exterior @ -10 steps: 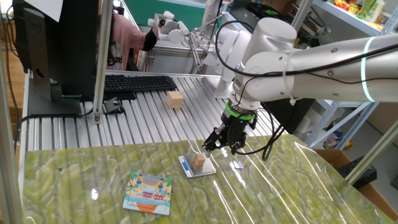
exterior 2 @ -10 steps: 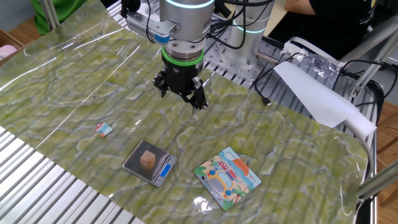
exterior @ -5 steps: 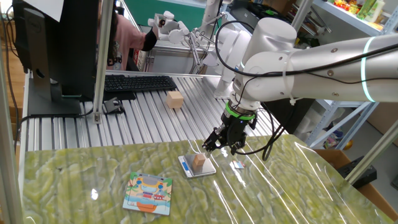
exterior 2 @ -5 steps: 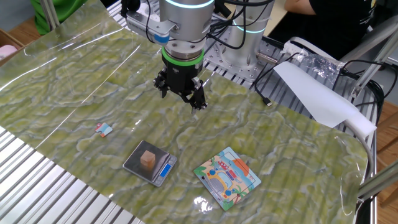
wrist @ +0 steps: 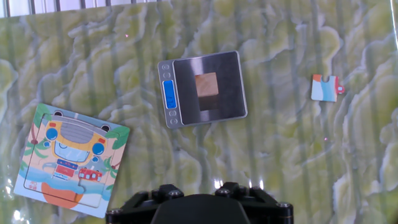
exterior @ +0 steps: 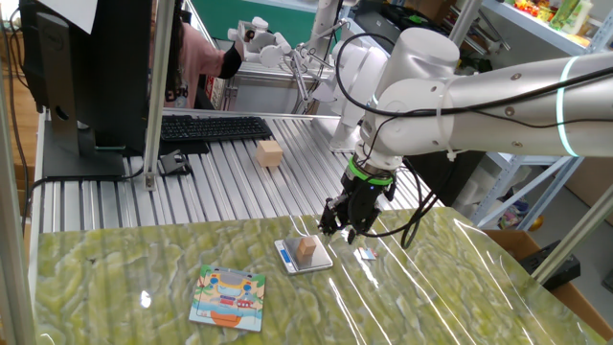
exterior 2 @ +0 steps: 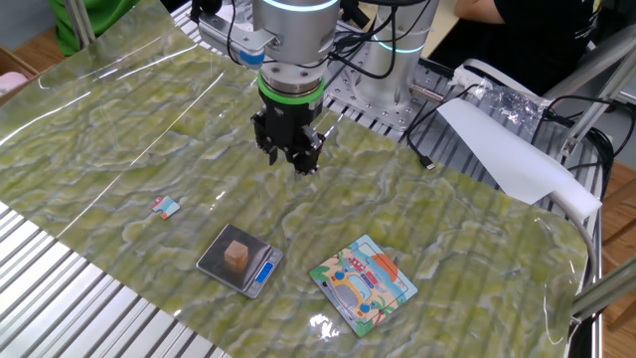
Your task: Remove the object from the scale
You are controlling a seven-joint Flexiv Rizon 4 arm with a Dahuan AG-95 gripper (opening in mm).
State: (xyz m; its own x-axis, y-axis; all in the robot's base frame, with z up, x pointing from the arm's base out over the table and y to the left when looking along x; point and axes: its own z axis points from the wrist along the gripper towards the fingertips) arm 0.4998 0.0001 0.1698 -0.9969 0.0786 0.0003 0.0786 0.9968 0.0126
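Note:
The object, a tiny tan-orange wooden cube (exterior: pixel 306 248), sits on the middle of the scale (exterior: pixel 321 261), a flat silvery pocket scale with a blue display strip. Both show in the other fixed view, cube (exterior 2: pixel 236 255) on scale (exterior 2: pixel 214 264), and in the hand view, cube (wrist: pixel 206 85) on scale (wrist: pixel 225 93). My gripper (exterior: pixel 337 230) hangs above the green mat just behind the scale, apart from it, open and empty; it also shows in the other fixed view (exterior 2: pixel 296 164). In the hand view only its dark body (wrist: pixel 199 208) shows; the fingertips are out of view.
A colourful picture card (exterior: pixel 227 299) lies on the mat near the scale, also in the hand view (wrist: pixel 65 158). A small loose puzzle piece (exterior: pixel 368 254) lies on the scale's other side. A larger pale wooden block (exterior: pixel 269 153) and a keyboard (exterior: pixel 211 127) sit on the slatted table behind.
The gripper has partly closed and looks narrower in both fixed views. The cube and the scale have not moved.

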